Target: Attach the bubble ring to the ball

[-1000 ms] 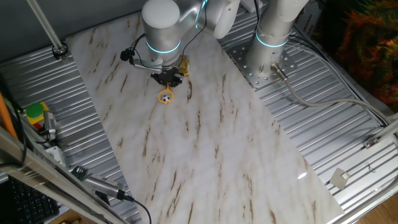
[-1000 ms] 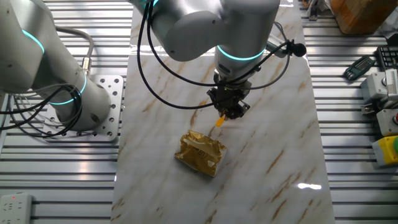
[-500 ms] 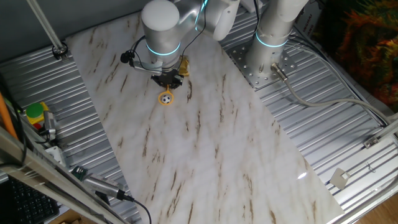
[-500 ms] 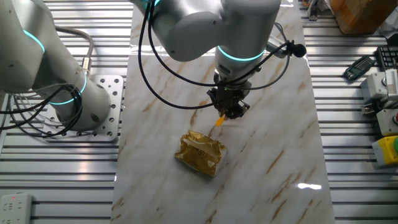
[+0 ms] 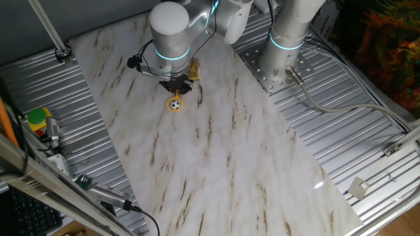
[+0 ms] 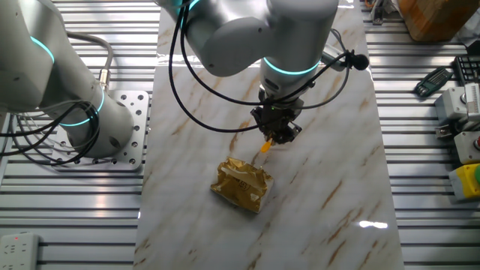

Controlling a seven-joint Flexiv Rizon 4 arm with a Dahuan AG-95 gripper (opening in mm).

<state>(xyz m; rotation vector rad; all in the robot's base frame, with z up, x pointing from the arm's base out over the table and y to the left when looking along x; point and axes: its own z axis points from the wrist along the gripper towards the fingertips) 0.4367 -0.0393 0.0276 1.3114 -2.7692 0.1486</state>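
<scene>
Pincer: my gripper [image 5: 178,87] pinches the bubble ring [image 5: 175,103] by its handle.
Ball: ball [image 5: 175,101] inside hoop, at my 6 o'clock.
Foil wrapper [image 6: 242,184]: writing unreadable.

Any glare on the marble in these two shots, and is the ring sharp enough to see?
One fixed view: a small glare spot on the marble top; the bubble ring is small but clear. The other fixed view: glare near the board's edge, and only the ring's handle shows below the pincer.

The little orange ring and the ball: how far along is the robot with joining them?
The orange ring already lies around the ball on the marble table. The gripper sits at the ring's handle; whether it grips is unclear. Letting go and backing away seem left.
</scene>
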